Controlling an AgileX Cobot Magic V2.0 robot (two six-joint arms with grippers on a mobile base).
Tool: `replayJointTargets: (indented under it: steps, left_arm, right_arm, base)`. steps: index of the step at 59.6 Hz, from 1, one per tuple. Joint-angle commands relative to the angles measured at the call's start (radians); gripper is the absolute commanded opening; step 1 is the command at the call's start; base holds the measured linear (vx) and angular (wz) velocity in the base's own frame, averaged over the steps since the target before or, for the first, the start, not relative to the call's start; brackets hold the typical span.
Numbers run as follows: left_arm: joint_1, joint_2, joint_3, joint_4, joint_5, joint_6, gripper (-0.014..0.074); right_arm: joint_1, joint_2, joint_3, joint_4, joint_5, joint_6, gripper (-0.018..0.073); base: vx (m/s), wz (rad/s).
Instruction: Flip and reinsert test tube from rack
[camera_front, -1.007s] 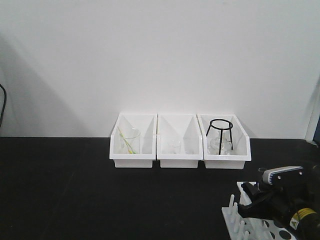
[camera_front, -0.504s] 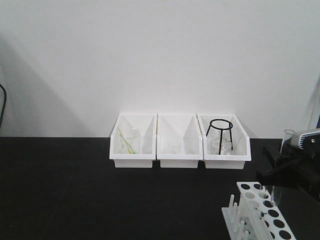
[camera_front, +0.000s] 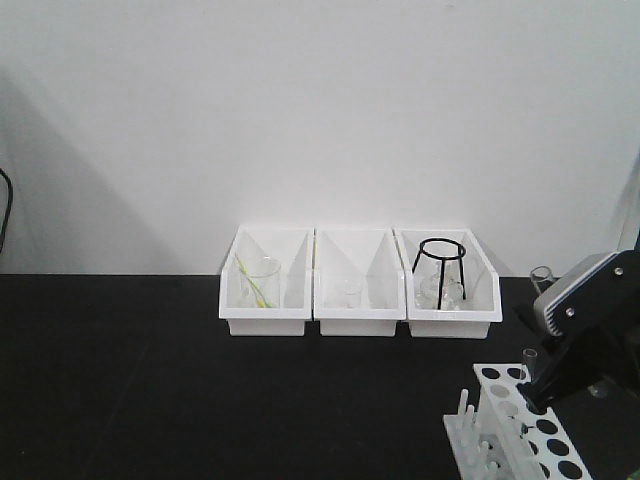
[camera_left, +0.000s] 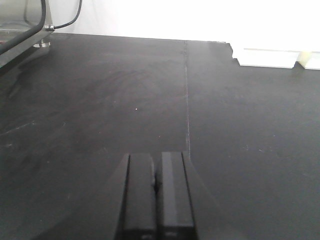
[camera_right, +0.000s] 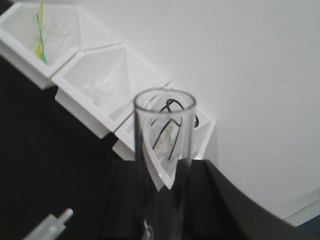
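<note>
The white rack (camera_front: 515, 425) with round holes and a row of pegs stands at the table's front right corner. My right arm (camera_front: 588, 325) hangs tilted just above and beyond it. In the right wrist view my right gripper (camera_right: 165, 167) is shut on a clear test tube (camera_right: 164, 130), whose open mouth points away from the gripper toward the bins. That tube's rim (camera_front: 541, 276) shows beside the arm in the front view. One rack peg (camera_right: 54, 223) sits below the gripper on the left. My left gripper (camera_left: 156, 172) is shut and empty over bare black table.
Three white open-front bins line the back wall: the left bin (camera_front: 264, 283) holds a beaker with a yellow-green stick, the middle bin (camera_front: 358, 285) holds small glassware, the right bin (camera_front: 447, 283) holds a black wire tripod. A cable and metal frame (camera_left: 30, 25) stand at far left.
My right arm rose from the rack with the test tube, then tilted and swung left, so the tube's rim now sits lower and further left. The left gripper view has no earlier frame.
</note>
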Motion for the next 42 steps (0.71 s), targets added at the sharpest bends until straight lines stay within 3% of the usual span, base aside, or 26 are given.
replayJointTargets:
  steps: [1,10,22,32,42]
  left_arm:
    - [-0.007,-0.011,0.000,-0.004,-0.087,0.000,-0.0006]
    - [-0.007,-0.011,0.000,-0.004,-0.087,0.000,-0.0006]
    - [-0.007,-0.011,0.000,-0.004,-0.087,0.000,-0.0006]
    - [-0.007,-0.011,0.000,-0.004,-0.087,0.000,-0.0006]
    - [-0.007,-0.011,0.000,-0.004,-0.087,0.000,-0.0006]
  right_arm:
    - [-0.005,-0.033,-0.058,-0.180,-0.008,-0.019,-0.0008]
    - [-0.005,-0.033,-0.089,-0.445,0.013,-0.020,-0.0008]
    - [-0.005,-0.033,-0.093,-0.641,0.056,-0.013,-0.0008]
    - [-0.005,-0.033,-0.093,-0.591,0.054,0.074,-0.0008]
    - [-0.005,-0.033,-0.093,-0.430,0.017,0.210,-0.0008]
  base:
    - [0.00,0.00]
    - [0.00,0.00]
    - [0.00,0.00]
    - [0.00,0.00]
    - [0.00,0.00]
